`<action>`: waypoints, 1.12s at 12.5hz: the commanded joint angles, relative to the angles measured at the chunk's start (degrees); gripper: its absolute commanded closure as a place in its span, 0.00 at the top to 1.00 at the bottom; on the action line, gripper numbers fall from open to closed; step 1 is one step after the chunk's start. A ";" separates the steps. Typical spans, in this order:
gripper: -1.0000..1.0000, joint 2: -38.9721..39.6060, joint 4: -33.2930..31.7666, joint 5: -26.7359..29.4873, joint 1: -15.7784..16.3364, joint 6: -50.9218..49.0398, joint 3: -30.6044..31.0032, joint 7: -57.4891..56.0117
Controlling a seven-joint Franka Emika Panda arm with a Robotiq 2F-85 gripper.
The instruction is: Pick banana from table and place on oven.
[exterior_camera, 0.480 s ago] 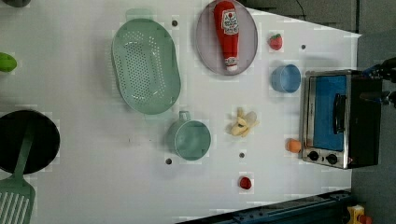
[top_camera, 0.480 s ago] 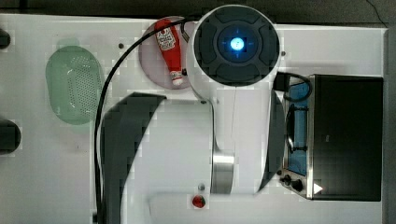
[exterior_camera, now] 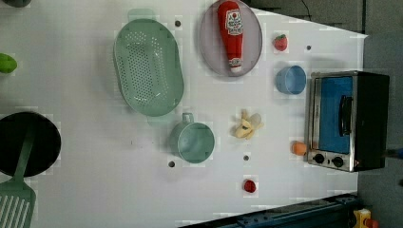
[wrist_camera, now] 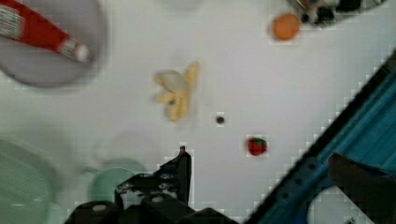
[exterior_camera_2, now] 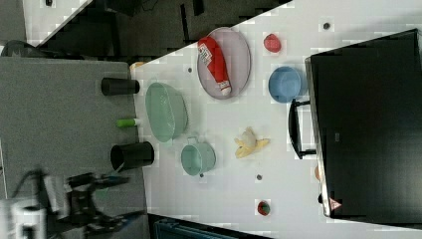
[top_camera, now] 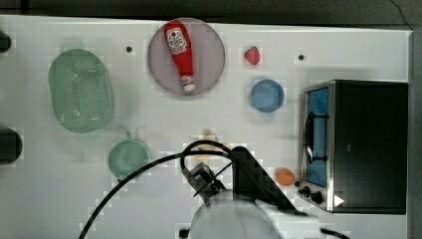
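The banana, a small pale yellow peeled toy, lies on the white table between the green cup and the oven. It also shows as the banana and the banana; my arm partly covers the banana. The oven stands at the top view's right, with its black top bare and its bluish door closed. My gripper hangs above the table beside the banana, apart from it, and nothing is in it. Its dark body shows in the wrist view as the gripper.
A ketchup bottle lies on a grey plate. A blue bowl, a strawberry and an orange fruit sit near the oven. A green colander and green cup are at the top view's left. A small red piece lies near the front edge.
In the top view my arm has swung from the upper middle, over the plate, down to the lower edge. The banana and the other things lie where they were.
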 commanded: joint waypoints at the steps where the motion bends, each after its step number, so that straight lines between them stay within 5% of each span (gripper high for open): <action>1: 1.00 4.10 -1.31 0.42 -0.56 2.06 -0.04 -1.41; 14: 1.00 31.48 -14.87 0.42 -0.45 41.22 0.69 -1.30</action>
